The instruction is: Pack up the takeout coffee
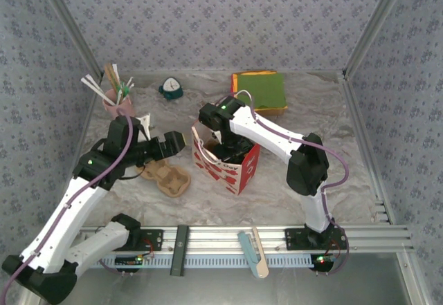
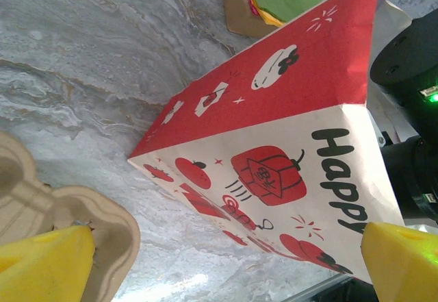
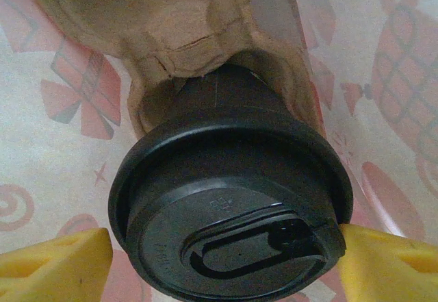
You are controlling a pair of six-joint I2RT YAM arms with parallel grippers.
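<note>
Dark paper takeout coffee cup [image 3: 226, 103], seen from above in the right wrist view, wears a round black plastic lid [image 3: 226, 199] that is wider than the body beneath it. The lid has a raised outer rim and an oval sip flap, pressed down near its front edge. Some faint embossed lettering on it is too small to read. The cup's dark side narrows downward into a socket of a brown moulded-cardboard cup carrier [image 3: 178, 14]. Around cup and carrier are pale paper walls with a faded red print showing through.

The right pincer [image 3: 222, 261] straddles the lid, and each of its yellow fingertips [image 3: 390, 261] lies against the rim on opposite sides. It looks clamped on the lid. In the top view, the right pincer [image 1: 225, 149] reaches down into the open mouth of a red-and-white printed paper bag [image 1: 239, 170]. The bag stands near the middle of the grey-white marbled surface [image 1: 318, 111].

The left pincer [image 1: 181, 141] hangs just left of the bag with its fingers spread wide apart, holding nothing. Its own view shows the left pincer [image 2: 226, 264] facing the bag [image 2: 274, 110], whose white side carries red pictures and the black word "Happy". A second brown cardboard carrier [image 1: 166, 178] lies flat on the surface beside the bag, below the left pincer.
</note>
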